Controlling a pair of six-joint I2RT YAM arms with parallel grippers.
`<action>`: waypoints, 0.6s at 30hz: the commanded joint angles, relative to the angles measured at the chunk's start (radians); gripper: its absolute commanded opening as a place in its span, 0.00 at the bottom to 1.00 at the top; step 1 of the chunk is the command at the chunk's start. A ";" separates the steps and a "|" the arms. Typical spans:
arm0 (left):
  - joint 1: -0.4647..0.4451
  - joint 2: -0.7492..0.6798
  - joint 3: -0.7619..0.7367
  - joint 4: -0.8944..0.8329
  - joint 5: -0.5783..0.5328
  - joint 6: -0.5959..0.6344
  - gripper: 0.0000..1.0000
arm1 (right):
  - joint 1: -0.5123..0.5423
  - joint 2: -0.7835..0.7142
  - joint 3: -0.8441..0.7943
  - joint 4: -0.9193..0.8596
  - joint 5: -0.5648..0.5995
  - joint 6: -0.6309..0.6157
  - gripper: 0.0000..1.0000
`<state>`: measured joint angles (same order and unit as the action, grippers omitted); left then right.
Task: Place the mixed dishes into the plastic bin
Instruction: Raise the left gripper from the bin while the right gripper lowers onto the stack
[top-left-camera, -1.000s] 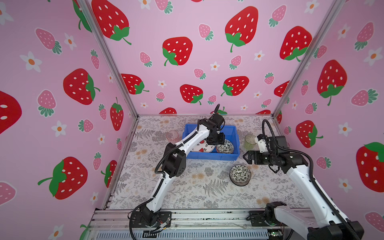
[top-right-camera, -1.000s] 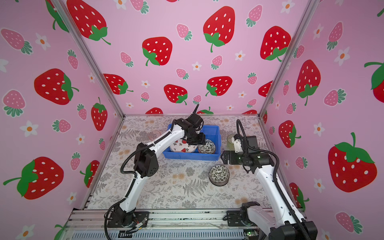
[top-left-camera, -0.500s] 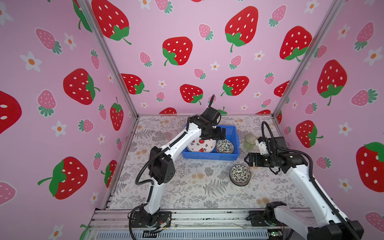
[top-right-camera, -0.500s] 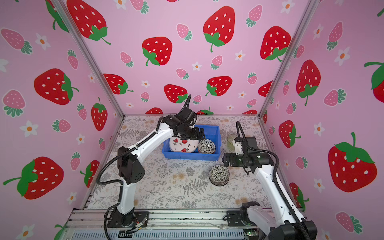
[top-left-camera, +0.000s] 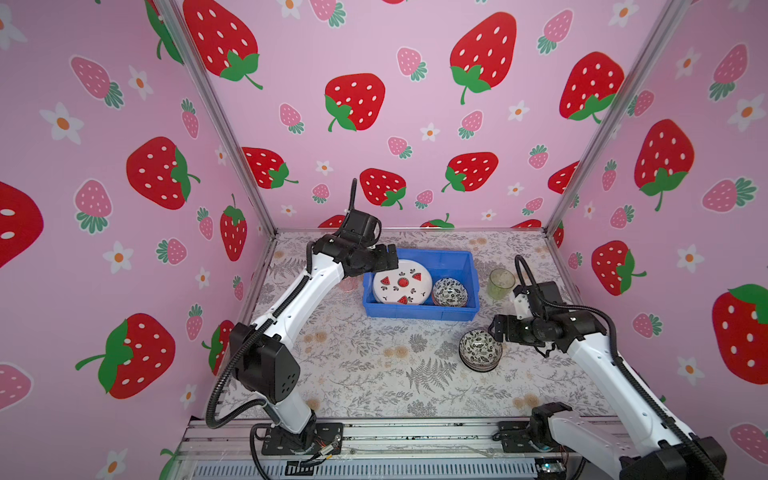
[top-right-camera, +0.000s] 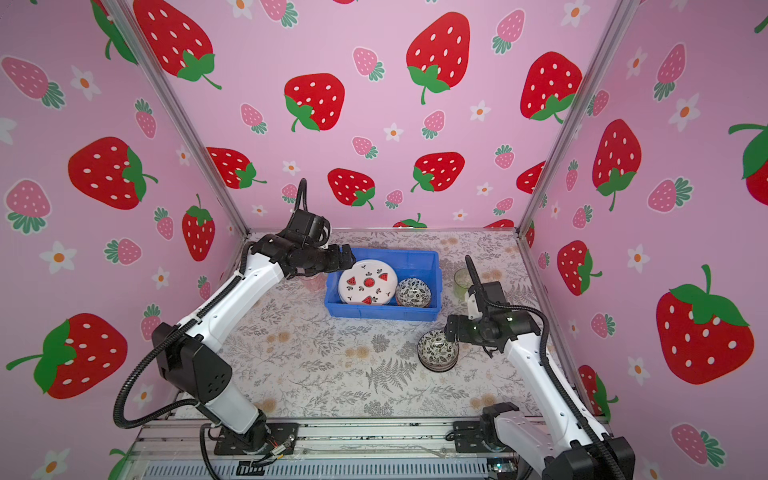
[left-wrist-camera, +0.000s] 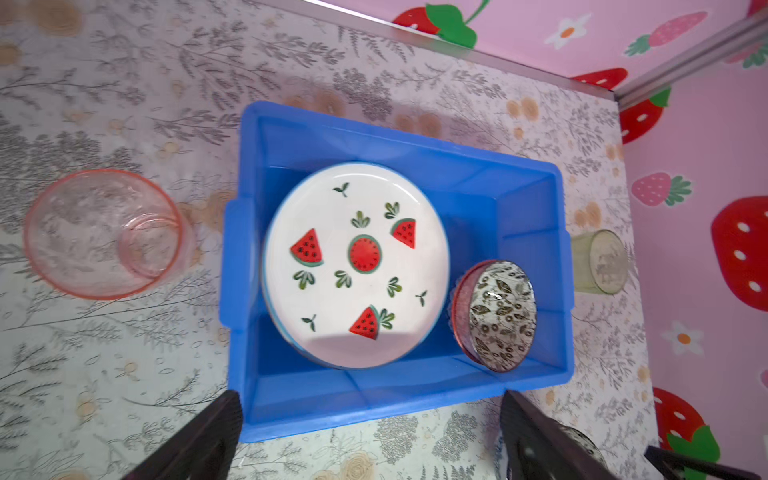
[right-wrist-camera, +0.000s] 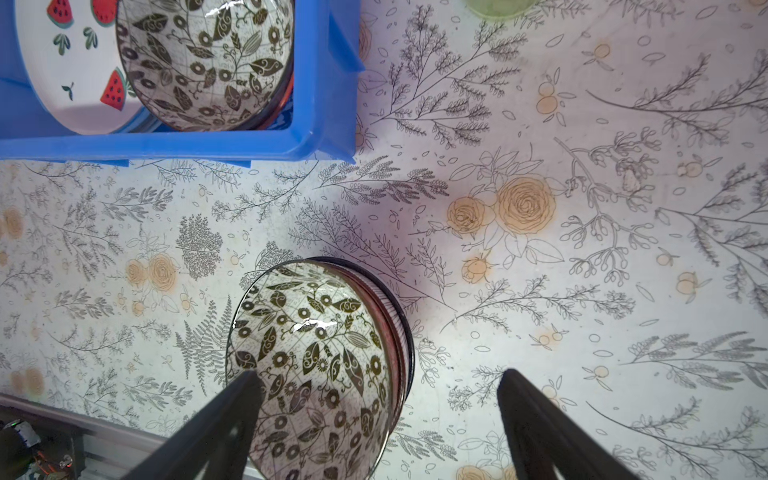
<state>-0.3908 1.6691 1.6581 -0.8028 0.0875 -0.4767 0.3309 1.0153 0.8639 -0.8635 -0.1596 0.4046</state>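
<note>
Currently the left hand (top-left-camera: 390, 257) is held with fingers wide apart and empty. The plastic bin (top-left-camera: 419, 313) lies just beneath and ahead of it, with the watermelon plate (top-left-camera: 402, 282) and a patterned bowl (top-left-camera: 450, 292) inside. A pink tumbler (left-wrist-camera: 104, 232) is seen off to that hand's side. The right hand (right-wrist-camera: 378, 376) is likewise parted, nothing gripped, one finger over a second patterned bowl (right-wrist-camera: 316, 365) on the worktop (right-wrist-camera: 540, 270), the other outside its rim. A green tumbler (top-left-camera: 500, 283) stands beyond it.

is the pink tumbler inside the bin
No, the pink tumbler stands on the table beside the bin, outside its wall.
</note>
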 joint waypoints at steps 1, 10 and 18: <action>0.061 -0.019 -0.030 -0.045 -0.026 0.035 0.99 | 0.037 -0.020 -0.009 -0.025 0.038 0.048 0.92; 0.133 -0.045 -0.071 -0.097 -0.054 0.114 0.99 | 0.103 -0.011 -0.047 -0.009 0.064 0.100 0.85; 0.143 -0.029 -0.089 -0.056 0.018 0.113 0.99 | 0.122 0.035 -0.065 -0.002 0.081 0.103 0.65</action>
<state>-0.2523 1.6459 1.5787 -0.8631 0.0845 -0.3809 0.4454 1.0348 0.8070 -0.8593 -0.1020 0.5018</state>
